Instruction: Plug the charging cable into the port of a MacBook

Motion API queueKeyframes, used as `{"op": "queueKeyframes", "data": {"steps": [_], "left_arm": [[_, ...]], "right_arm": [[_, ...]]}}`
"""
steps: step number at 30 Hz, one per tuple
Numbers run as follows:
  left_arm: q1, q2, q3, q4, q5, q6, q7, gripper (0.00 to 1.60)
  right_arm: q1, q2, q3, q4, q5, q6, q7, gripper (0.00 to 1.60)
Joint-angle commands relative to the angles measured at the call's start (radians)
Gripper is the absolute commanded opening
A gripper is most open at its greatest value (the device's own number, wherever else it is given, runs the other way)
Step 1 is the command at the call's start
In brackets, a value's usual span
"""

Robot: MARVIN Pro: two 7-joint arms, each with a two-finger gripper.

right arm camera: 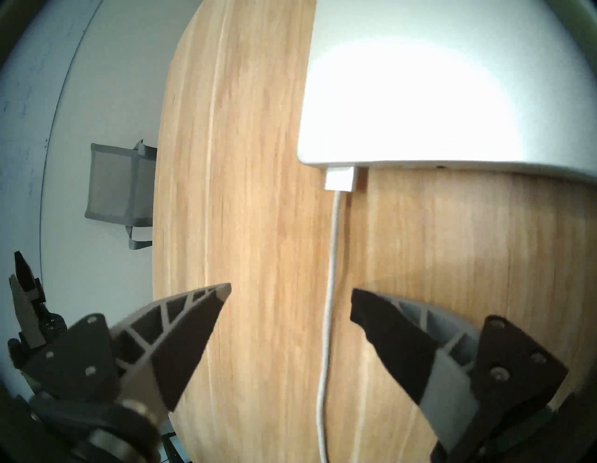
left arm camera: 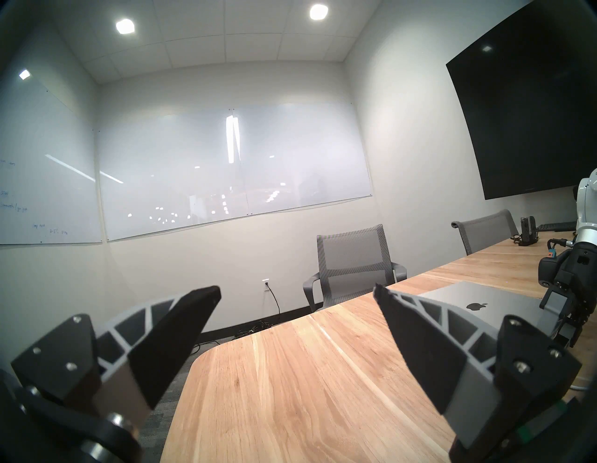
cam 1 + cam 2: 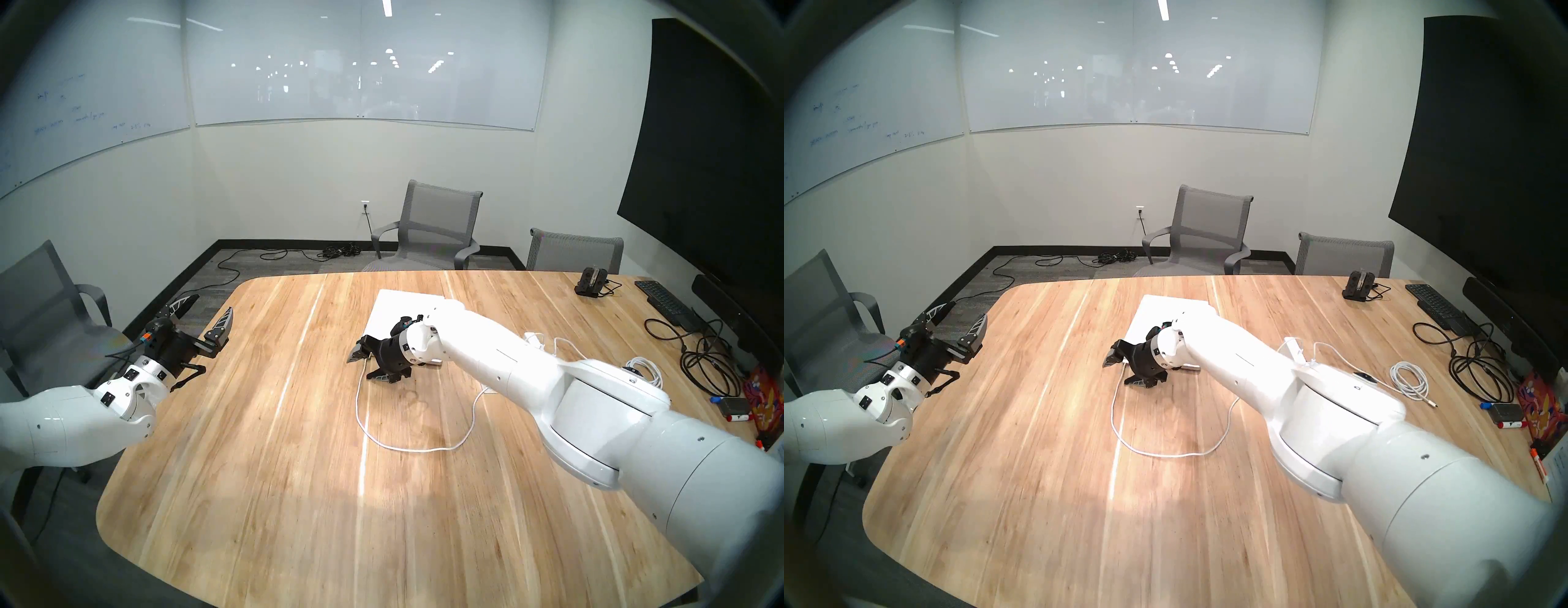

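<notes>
The silver MacBook (image 3: 403, 305) (image 1: 452, 80) lies shut mid-table; its black apple logo shows in the left wrist view (image 2: 478, 305). The charging cable (image 3: 360, 407) (image 1: 332, 258) loops over the wood. Its white connector (image 1: 339, 177) sits flush against the laptop's side edge near the corner and covers the port. My right gripper (image 3: 362, 367) (image 3: 1121, 372) (image 1: 290, 291) is open just back from that edge; the cord runs between its fingers untouched. My left gripper (image 3: 211, 305) (image 3: 965, 312) (image 2: 297, 289) hangs open and empty over the table's left edge.
A bundled white cord (image 3: 1412, 378) lies at the right. Further right are a black keyboard (image 3: 666, 301), tangled black cables (image 3: 704, 356), a small black dock (image 3: 592, 280) and markers. Grey chairs (image 3: 441, 225) stand around the table.
</notes>
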Motion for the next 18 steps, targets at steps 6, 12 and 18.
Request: {"op": "queueKeyframes", "data": {"steps": [6,12,18], "left_arm": [[-0.015,0.001,-0.014,-0.002,0.002,-0.008,0.002,1.60],[-0.015,0.001,-0.013,-0.002,0.002,-0.007,0.001,1.60],[-0.015,0.001,-0.013,-0.002,0.001,-0.007,0.001,1.60]], "right_arm": [[0.002,-0.010,-0.011,0.027,-0.013,0.002,0.003,1.60],[0.014,0.035,-0.021,-0.069,-0.036,-0.009,-0.031,1.60],[0.072,0.052,-0.020,-0.121,-0.047,0.029,-0.065,1.60]]}}
